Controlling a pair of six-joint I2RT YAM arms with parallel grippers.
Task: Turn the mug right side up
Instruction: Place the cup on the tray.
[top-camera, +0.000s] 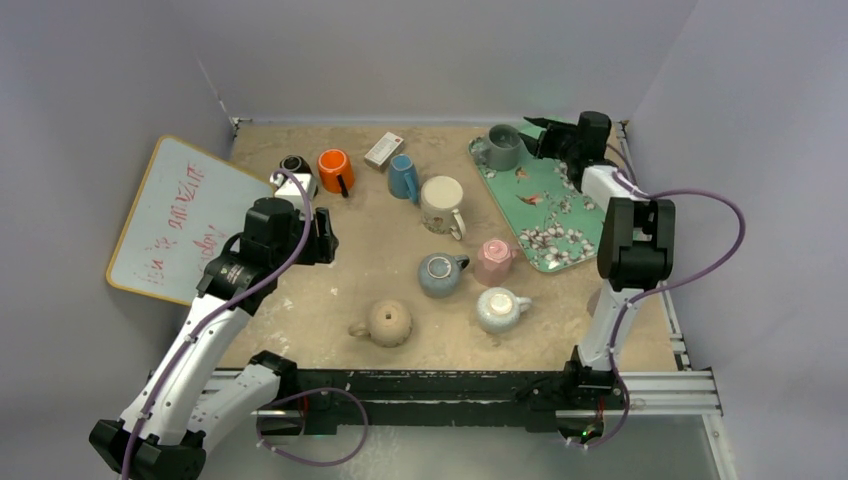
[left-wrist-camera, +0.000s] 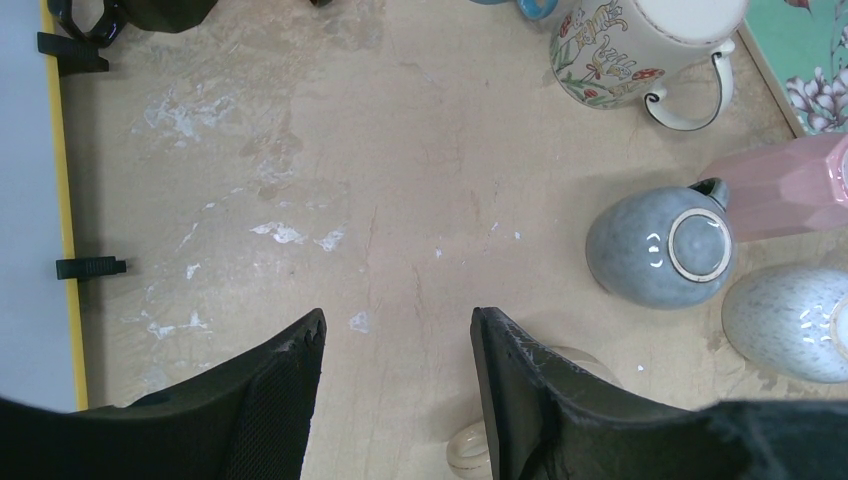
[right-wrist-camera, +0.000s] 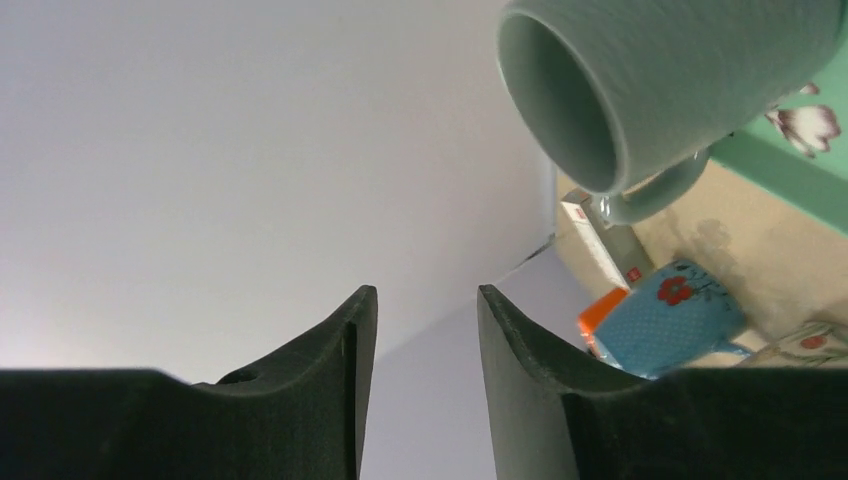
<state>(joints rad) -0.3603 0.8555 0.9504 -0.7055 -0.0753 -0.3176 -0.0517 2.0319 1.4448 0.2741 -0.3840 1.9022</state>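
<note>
The grey-green mug (top-camera: 503, 148) sits in the upper left corner of the flowered tray (top-camera: 575, 215), at the upper right of the overhead view. From there it appears to stand mouth up, so the turning looks done or nearly done. The right end effector (right-wrist-camera: 422, 295) is open with nothing between its fingers. In its own camera the mug fills the upper right of the frame, apart from the fingers, with its mouth and handle towards the lens.

The main danger is the retreat. The right end effector hangs just beside the mug, and a sideways or sweeping pull-back could catch the rim or handle with a finger. That would tip the mug over or push it off the tray's corner. A straight lift away before any swing looks safer. I cannot tell how squarely the mug's base rests on the tray. If it sits partly on the raised edge, a light knock would be enough to topple it.

The left end effector (left-wrist-camera: 398, 318) is also open and empty, hovering over the bare counter (top-camera: 330, 300) at centre left. A grey-blue mug (left-wrist-camera: 660, 245), a pink mug (left-wrist-camera: 790, 185) and a tan one at the lower edge of its view lie close by. A careless descent or sweep could scatter them.
</note>
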